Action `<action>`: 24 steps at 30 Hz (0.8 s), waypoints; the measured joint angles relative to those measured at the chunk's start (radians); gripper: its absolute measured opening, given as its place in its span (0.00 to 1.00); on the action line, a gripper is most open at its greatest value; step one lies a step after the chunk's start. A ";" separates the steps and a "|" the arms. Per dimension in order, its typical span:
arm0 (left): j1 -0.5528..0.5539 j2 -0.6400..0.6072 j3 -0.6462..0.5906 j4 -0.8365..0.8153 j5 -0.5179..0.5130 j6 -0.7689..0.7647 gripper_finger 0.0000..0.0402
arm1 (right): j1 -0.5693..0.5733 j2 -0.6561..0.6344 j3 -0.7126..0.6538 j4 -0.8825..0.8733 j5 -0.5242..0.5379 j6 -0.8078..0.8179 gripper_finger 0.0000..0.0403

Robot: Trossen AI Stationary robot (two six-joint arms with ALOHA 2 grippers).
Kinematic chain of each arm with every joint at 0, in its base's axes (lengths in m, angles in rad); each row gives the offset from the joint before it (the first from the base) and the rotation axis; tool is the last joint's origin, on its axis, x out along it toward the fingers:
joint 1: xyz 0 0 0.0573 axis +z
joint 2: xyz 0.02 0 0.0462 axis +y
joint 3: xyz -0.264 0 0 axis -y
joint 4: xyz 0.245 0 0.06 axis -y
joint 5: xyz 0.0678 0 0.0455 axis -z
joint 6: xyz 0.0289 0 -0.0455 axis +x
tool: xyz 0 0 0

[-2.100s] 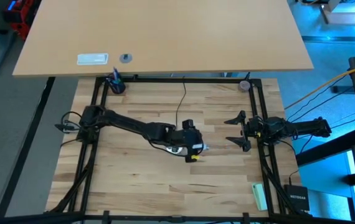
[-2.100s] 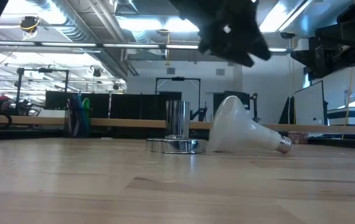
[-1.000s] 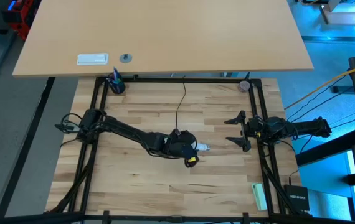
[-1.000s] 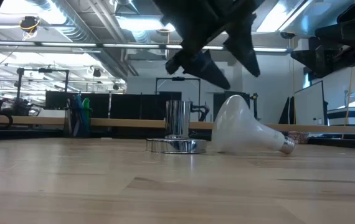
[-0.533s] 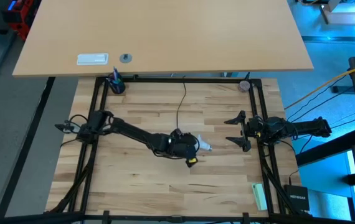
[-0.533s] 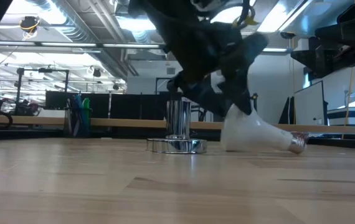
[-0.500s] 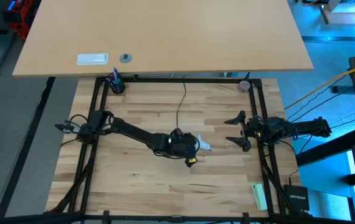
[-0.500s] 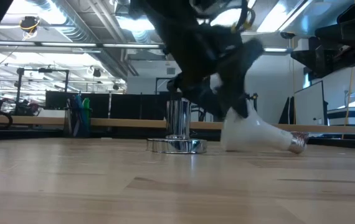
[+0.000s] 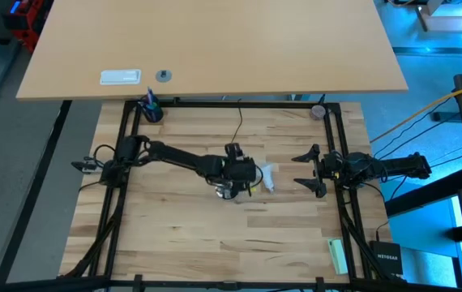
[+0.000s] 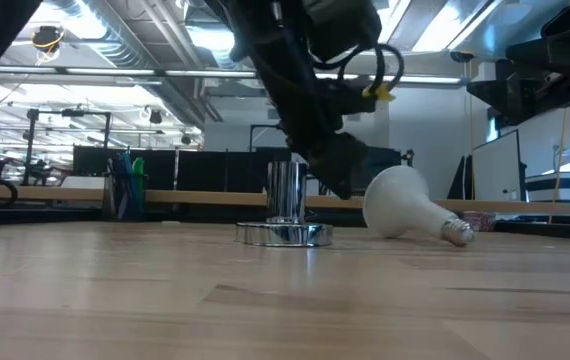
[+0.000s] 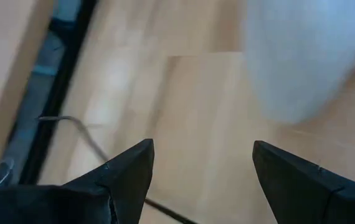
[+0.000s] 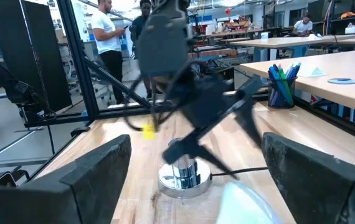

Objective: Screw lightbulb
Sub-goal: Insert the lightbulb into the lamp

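The frosted white lightbulb (image 9: pixel 265 178) lies on its side on the wooden table, its globe (image 10: pixel 397 204) and its silvery screw base (image 10: pixel 456 232) both on the wood. The shiny metal socket disc (image 10: pixel 284 233) with its upright chrome sleeve stands just left of it, and its thin black cord (image 9: pixel 237 130) runs to the far edge. My left gripper (image 9: pixel 247 174) hangs open and empty between socket and bulb. In the left wrist view (image 11: pixel 202 168) the bulb (image 11: pixel 296 56) shows beyond the fingertips. My right gripper (image 9: pixel 306 170) waits open at the right rail.
A pen cup (image 9: pixel 150 109) stands at the far left corner of the black frame. A pale desk (image 9: pixel 215 40) lies beyond with a white object (image 9: pixel 121 77) and a small disc (image 9: pixel 164 75). A green item (image 9: pixel 338 255) lies near right. People (image 12: pixel 106 31) stand in the room behind.
My left gripper came down and toward the far edge, to just beside the bulb's globe. The bulb slid a little toward the right and far edges and turned about. It still lies on its side.
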 joint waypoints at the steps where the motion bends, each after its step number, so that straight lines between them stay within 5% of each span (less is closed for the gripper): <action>1: 0.003 -0.005 0.008 -0.002 0.000 -0.028 0.65 | 0.000 0.000 0.000 0.000 0.000 0.000 0.90; 10: -0.073 0.010 0.026 0.356 0.209 -0.374 0.65 | 0.000 0.000 0.000 0.000 0.000 0.000 0.90; 15: -0.098 0.103 0.030 0.538 0.206 -0.478 0.65 | 0.000 0.000 0.000 0.000 0.000 0.000 0.90; 24: -0.039 0.220 0.081 0.593 0.186 -0.602 0.65 | 0.000 0.000 0.000 0.000 0.000 0.000 0.90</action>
